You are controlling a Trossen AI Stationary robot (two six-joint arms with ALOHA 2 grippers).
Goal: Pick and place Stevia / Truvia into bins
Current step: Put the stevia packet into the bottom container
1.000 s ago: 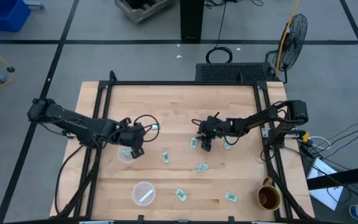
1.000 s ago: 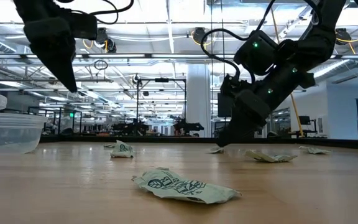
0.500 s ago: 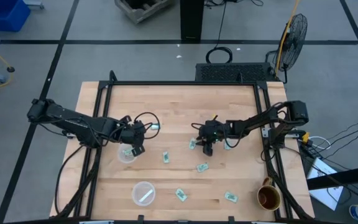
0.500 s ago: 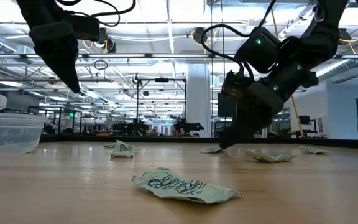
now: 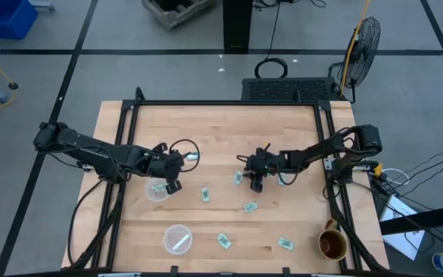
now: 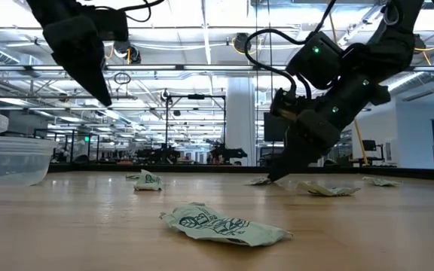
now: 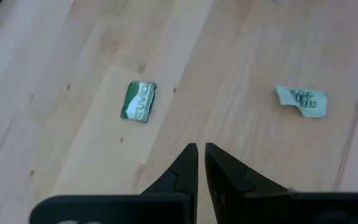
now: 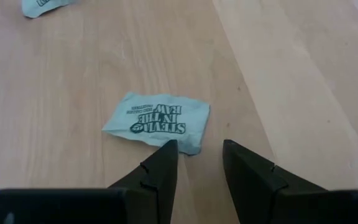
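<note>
Left claw [image 5: 174, 185] beside sachet-holding cup [image 5: 157, 191]

Pale green-white Stevia sachets [image 5: 250, 206] lie flat, scattered across the middle and near-right of the wooden surface [image 5: 221, 131]; one [image 8: 157, 121] reads "Stevia in the Raw". Two clear round bins sit left: one bin [image 5: 157, 191] mid-left holds a sachet, the nearer bin [image 5: 178, 239] holds a white packet.
</note>
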